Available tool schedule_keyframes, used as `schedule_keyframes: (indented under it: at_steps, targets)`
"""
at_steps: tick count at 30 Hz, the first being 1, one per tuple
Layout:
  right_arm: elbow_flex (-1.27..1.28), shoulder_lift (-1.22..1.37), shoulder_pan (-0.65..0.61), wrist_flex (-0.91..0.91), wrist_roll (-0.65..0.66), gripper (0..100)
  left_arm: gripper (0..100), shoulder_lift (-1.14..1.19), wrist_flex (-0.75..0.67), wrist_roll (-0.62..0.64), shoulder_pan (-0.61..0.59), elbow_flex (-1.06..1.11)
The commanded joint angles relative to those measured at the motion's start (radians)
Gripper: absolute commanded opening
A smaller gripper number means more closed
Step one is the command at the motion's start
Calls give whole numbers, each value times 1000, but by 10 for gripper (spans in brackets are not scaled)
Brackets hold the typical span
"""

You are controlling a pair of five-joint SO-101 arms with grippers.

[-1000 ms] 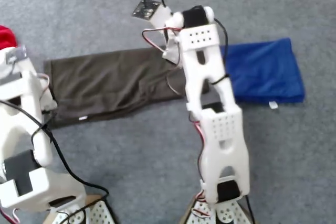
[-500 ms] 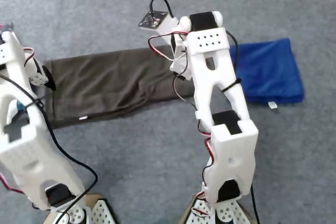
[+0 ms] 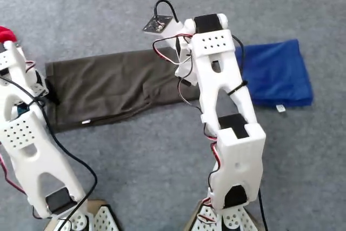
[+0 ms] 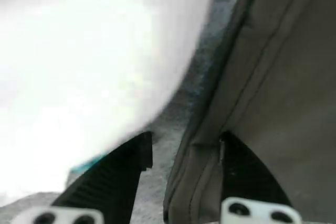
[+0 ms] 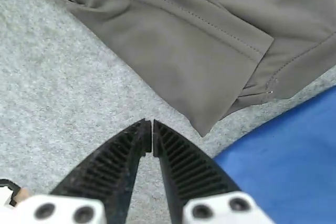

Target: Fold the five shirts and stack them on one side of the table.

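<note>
Shirts, high view: brown shirt (image 3: 113, 87) lay long and flat across the grey table (image 3: 303, 155), not yet folded short. The blue shirt (image 3: 275, 74) lay folded just beside one end of it, likely the start of the pile.
Arms, high view: left arm (image 3: 27, 133) stood at one end of the brown shirt and right arm (image 3: 221, 96) at the other, most likely so each could take an end for the next fold.
Other things, high view: red cloth (image 3: 5, 34) peeked in at the table edge near the left arm, maybe another shirt waiting.
Left claw, left wrist view: left gripper (image 4: 181, 174) was spread wide and held nothing. One finger was over the brown shirt and the other over the table, with the shirt's edge between them, ready to pinch it, I think.
In the way, left wrist view: white blur sat close to the camera, and I could not tell what it was.
Right claw, right wrist view: right gripper (image 5: 152, 127) was squeezed tight on nothing, tips touching, over the table just beside the brown shirt's sleeve corner.
In the way, right wrist view: blue shirt lay near that corner, so a grab there could catch it too. The claw would need to spread first.
</note>
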Motion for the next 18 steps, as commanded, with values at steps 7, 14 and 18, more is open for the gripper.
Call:
schedule_keyframes:
  at_steps: [7,14,18]
  targets:
    - [-8,-65,-23,-2,-9,13,155,124,9,-5,67,-33]
    - [-13,-71,-25,-2,-11,13,28,141,14,-11,90,-70]
    - [-33,-114,-18,0,-9,14,28,130,14,-11,108,-101]
